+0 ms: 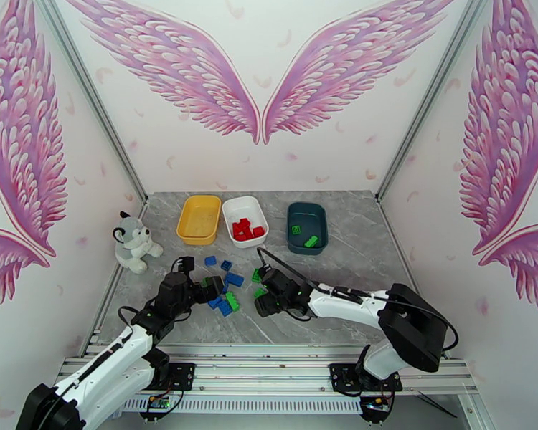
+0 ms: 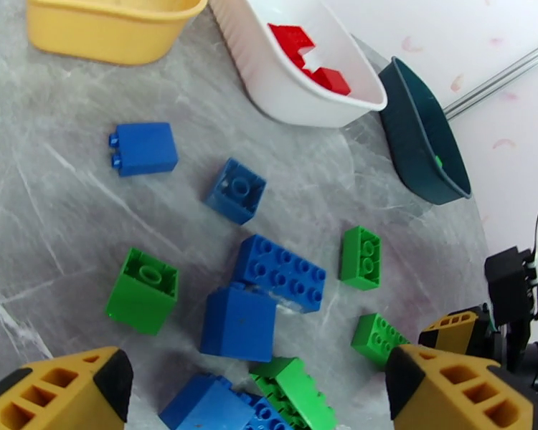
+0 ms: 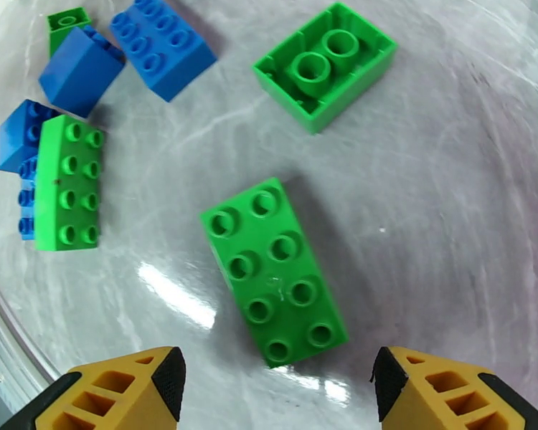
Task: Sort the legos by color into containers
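While pink-winged white walls (image 1: 269, 80) close in the grey marbled bench (image 1: 355, 263), the left claw (image 1: 209, 287) and right claw (image 3: 276, 381) hang spread and empty over loose blue and green legos (image 1: 228, 279) at the front, short of the yellow tray (image 1: 199, 218), the white tray (image 1: 244, 206) with red legos (image 1: 246, 229) and the teal tray (image 1: 306, 213) with green ones.

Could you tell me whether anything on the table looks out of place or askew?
The plush husky sits at the left edge of the table, left of the yellow tray, unrelated to sorting. One green brick lies upside down, hollow side up.
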